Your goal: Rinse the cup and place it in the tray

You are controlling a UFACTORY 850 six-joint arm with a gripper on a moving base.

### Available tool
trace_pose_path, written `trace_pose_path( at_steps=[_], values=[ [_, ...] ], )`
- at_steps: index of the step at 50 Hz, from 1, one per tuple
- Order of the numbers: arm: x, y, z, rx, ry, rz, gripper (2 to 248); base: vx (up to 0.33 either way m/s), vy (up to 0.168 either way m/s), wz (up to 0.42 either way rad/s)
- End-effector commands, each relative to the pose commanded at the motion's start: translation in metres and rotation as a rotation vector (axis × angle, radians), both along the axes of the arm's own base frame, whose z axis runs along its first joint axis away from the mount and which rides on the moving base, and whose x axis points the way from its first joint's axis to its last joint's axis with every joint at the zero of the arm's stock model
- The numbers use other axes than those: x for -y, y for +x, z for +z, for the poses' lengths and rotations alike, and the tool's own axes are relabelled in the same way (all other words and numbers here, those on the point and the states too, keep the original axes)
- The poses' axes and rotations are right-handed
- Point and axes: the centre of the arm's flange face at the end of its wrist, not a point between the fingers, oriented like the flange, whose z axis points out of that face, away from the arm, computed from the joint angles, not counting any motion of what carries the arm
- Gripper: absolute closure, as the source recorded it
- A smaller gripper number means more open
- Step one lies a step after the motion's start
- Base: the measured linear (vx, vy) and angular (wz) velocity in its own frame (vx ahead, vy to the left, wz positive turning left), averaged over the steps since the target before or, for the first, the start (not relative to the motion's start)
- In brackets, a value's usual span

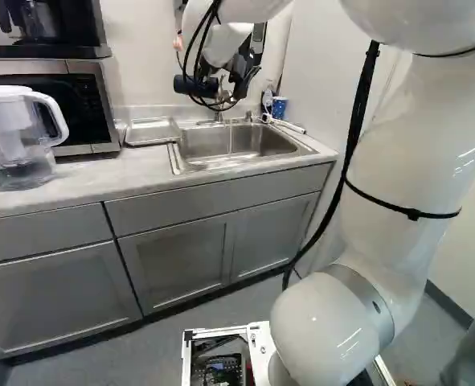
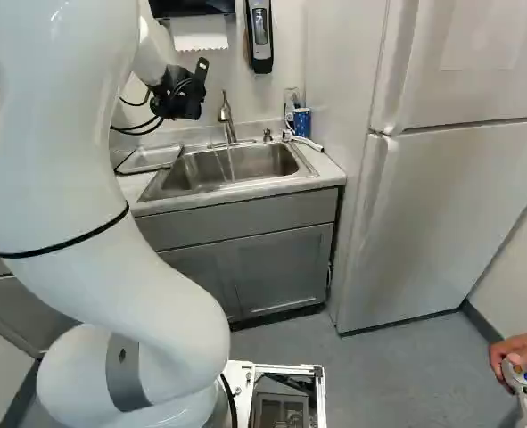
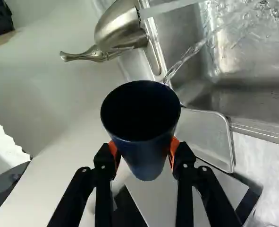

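Left to right across the left base view, sink as landmark. Clear plastic pitcher with white lid (image 1: 14,135) far left of the sink, on the pale grey worktop (image 1: 80,181); silver-and-black microwave (image 1: 83,104) nearer the sink, a close neighbour to the drop spot. Shallow rectangular metal tray (image 1: 151,133) just left of the sink. Dark blue tapered cup (image 3: 146,165) up in the air, near the sink's back left part, tipped well over. Black pincer with orange pads (image 3: 143,150) clamped on it, a pad at either side. Stainless-steel sink (image 1: 237,141) next; brushed-metal faucet (image 2: 226,116) at its back, water running. Thin thread of water beside the cup rim, reaching toward the sink; likely draining. Judgement: rinse in hand, perhaps at its end. Next: let it drip out over the sink, clear the faucet, carry to the tray beside the sink, lower and let go. Risks: knocking faucet or microwave, wet cup slipping. Blue patterned cup (image 2: 301,120) behind the sink's right corner, out of the path; tall pale refrigerator (image 2: 437,201) right of the sink.
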Motion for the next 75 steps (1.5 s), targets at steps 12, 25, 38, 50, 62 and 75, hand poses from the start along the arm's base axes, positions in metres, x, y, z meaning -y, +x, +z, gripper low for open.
trace_pose_path(
  at_steps=[12, 25, 38, 50, 62, 75],
  values=[
    [0.0000, 0.0000, 0.0000, -0.005, 0.015, -0.009, 129, 0.000, 0.000, 0.000],
    [0.0000, 0.0000, 0.0000, -0.005, 0.015, -0.009, 129, 0.000, 0.000, 0.000],
    [0.0000, 0.0000, 0.0000, 0.012, -0.032, 0.020, 129, 0.000, 0.000, 0.000],
    [0.0000, 0.0000, 0.0000, 0.047, -0.131, 0.080, 129, 0.000, 0.000, 0.000],
    [0.0000, 0.0000, 0.0000, 0.085, -0.233, 0.143, 129, 0.000, 0.000, 0.000],
    [0.0000, 0.0000, 0.0000, 0.125, -0.345, 0.211, 129, 0.000, 0.000, 0.000]
  ],
)
